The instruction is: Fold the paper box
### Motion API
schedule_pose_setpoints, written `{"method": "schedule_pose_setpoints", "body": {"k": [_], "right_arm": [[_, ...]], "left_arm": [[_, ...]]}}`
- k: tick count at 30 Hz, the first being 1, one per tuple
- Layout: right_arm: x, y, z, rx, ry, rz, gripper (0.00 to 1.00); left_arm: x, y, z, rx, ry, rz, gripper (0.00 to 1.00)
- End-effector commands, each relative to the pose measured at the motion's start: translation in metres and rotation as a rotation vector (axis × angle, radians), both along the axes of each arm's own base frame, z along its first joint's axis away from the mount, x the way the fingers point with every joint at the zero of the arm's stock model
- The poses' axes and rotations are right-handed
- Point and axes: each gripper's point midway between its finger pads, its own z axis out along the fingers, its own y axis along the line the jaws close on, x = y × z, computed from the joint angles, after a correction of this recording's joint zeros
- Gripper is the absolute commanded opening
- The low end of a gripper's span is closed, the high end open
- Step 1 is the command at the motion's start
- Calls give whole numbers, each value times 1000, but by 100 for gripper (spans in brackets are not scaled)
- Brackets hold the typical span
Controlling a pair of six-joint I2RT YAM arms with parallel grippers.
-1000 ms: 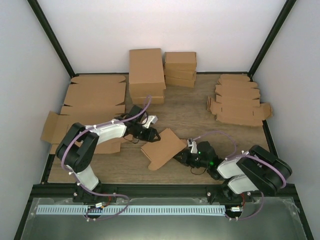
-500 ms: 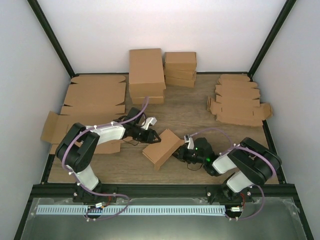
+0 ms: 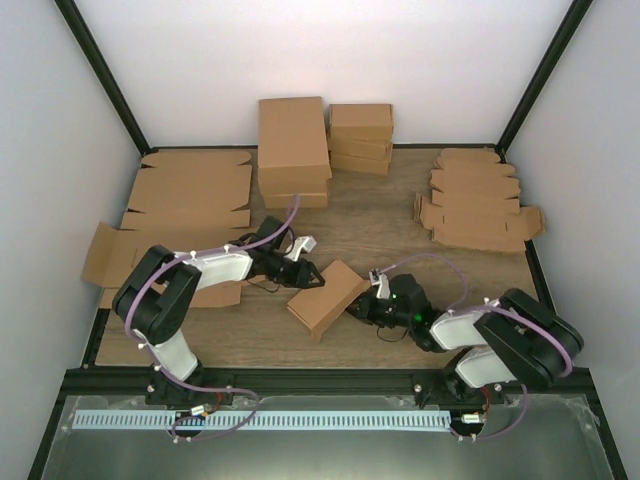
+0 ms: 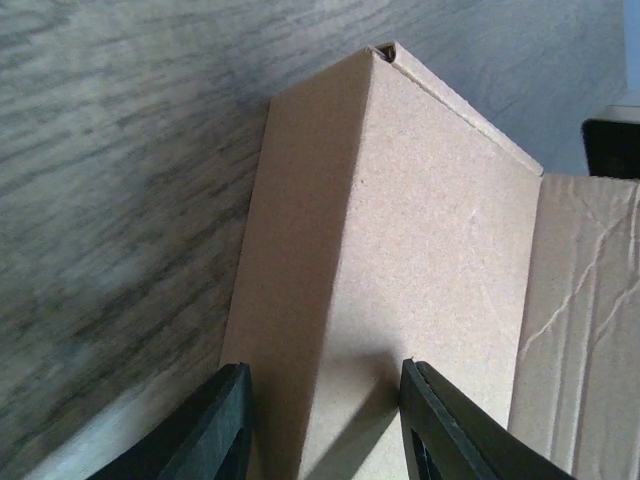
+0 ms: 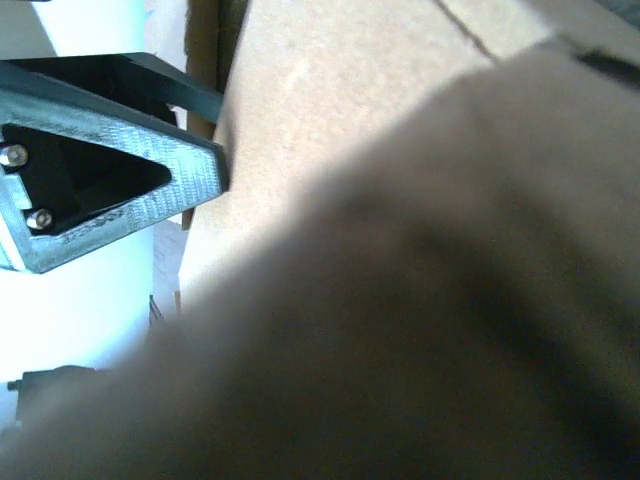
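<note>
Closest to me, at the near edge of the wooden table (image 3: pixel 400 235), the right gripper (image 3: pixel 368 303) lies low. It is closed tight on what looks like the right-hand edge of the paper box (image 3: pixel 325 298). Its own camera sees little besides blurred brown card hard against one grey finger (image 5: pixel 130 195), so I judge it is pinching a flap, though I cannot see the second finger.

The paper box is a small plain brown cardboard piece, partly formed. It sits at an angle between the two arms, just left of the table's middle. One long wall already stands up and a creased panel lies open beside it.

On the box's far-left side is the left gripper (image 3: pixel 312 275). Its black fingers (image 4: pixel 220 425) straddle the raised wall's folded corner, one on each face, and appear to clasp it.

So the step in hand looks like squaring up the side walls, with each arm steadying one end. The next move, I would guess, calls for one arm to hold firm while the other lets go and tucks the loose panel inward, without the box sliding.

Farther off, large flat brown cardboard sheets (image 3: pixel 190 190) lie at the left. Stacked bigger brown boxes (image 3: pixel 293 150) stand at the back. A pile of flat die-cut blanks (image 3: pixel 475 205) rests at the far right.
</note>
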Motion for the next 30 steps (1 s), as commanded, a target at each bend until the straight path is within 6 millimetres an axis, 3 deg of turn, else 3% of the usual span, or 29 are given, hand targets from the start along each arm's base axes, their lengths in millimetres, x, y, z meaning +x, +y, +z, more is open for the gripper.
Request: {"method": "schedule_pose_setpoints", "body": {"k": [1, 6, 10, 14, 19, 30], "right_arm": [[10, 6, 27, -31, -119, 22, 1], [11, 6, 48, -68, -171, 38, 1], [7, 1, 52, -86, -173, 36, 1], [4, -2, 53, -99, -173, 43, 1], [4, -8, 55, -124, -178, 29, 1], [7, -20, 84, -174, -243, -4, 1]], "left_arm": [[-26, -18, 6, -82, 74, -77, 43], [-37, -30, 4, -96, 99, -114, 44], [-41, -35, -1, -102, 114, -111, 47], [-55, -51, -7, -113, 152, -176, 55], [-62, -68, -15, -116, 179, -240, 57], [-75, -97, 11, -204, 219, -295, 46]]}}
